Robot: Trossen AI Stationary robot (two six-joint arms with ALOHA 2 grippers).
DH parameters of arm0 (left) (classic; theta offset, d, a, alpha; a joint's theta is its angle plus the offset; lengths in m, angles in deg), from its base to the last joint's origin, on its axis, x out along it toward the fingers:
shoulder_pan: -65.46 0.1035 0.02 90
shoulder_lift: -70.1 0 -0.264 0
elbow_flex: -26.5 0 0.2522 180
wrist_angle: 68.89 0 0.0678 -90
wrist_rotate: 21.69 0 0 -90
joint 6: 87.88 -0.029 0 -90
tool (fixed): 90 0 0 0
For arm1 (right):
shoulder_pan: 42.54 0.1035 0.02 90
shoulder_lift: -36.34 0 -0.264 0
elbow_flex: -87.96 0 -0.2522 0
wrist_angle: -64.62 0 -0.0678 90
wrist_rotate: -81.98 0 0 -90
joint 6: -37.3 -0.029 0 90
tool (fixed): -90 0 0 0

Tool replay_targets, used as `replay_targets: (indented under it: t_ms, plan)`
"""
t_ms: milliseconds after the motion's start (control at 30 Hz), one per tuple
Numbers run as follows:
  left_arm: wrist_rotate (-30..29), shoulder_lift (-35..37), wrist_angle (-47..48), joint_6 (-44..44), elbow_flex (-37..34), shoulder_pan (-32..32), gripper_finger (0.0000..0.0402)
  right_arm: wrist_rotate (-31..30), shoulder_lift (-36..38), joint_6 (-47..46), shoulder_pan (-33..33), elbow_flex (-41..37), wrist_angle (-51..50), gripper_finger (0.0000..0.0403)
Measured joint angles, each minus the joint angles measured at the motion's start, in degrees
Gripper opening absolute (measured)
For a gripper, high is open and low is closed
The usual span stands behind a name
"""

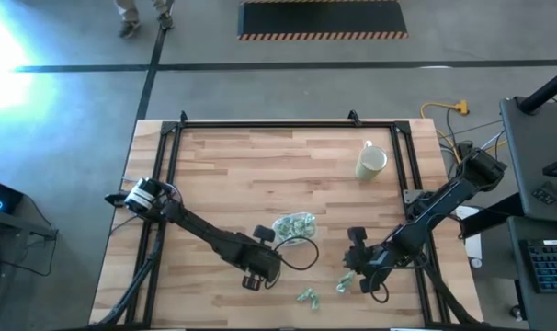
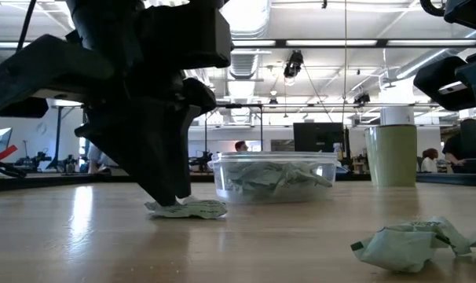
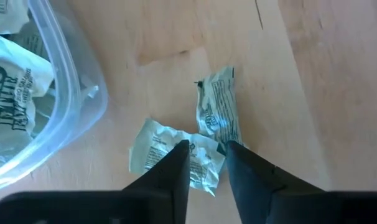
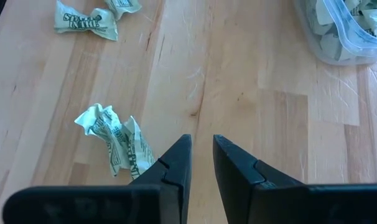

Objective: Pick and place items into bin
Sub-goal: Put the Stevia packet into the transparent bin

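Observation:
The bin (image 1: 294,226) (image 2: 273,177), a clear shallow container, stands mid-table with several pale-green wrapped items in it. My left gripper (image 1: 254,276) (image 3: 207,149) is down at the table just left of and nearer than the bin, its fingers closing in on a crumpled item (image 3: 170,155) (image 2: 187,208). A second item (image 3: 218,112) lies against that one. My right gripper (image 1: 357,271) (image 4: 201,143) hovers to the bin's right, narrowly open and empty, beside a loose item (image 4: 114,140) (image 1: 346,280). Two more items (image 1: 308,296) lie near the front edge. My left gripper is closing on the crumpled item's edge (image 3: 208,167), its two fingers still apart. The fingers slant steeply down from above. The item lies flat on the table under the fingertips (image 2: 171,200). Whether the right finger also touches the second item's near end, I cannot tell.
A cream mug (image 1: 370,163) (image 2: 395,145) stands at the far right of the table. A black frame (image 1: 260,126) runs along the table's far and side edges. Bare wood lies between the bin and the mug.

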Motion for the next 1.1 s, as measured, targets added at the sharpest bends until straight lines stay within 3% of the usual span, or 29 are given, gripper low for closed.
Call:
replay_targets:
  t_ms: [300, 633, 1100]
  plan:
    - [0.0, 0.0, 0.1, 0.0, 0.0, 0.0, 0.0005, 0.0, 0.0, 0.0, 0.0, 0.0, 0.1, 0.0057]
    - [-1.8, 0.6, 0.7, -1.1, 0.1, 0.0, 0.0, 0.0, 0.0, 0.0, 0.0, 0.0, 0.1, 0.0057]
    - [-12.5, 7.4, 1.9, -3.1, 0.3, -2.0, 0.0, 0.0, 0.0, 0.0, 0.0, -0.1, 0.0, 0.0057]
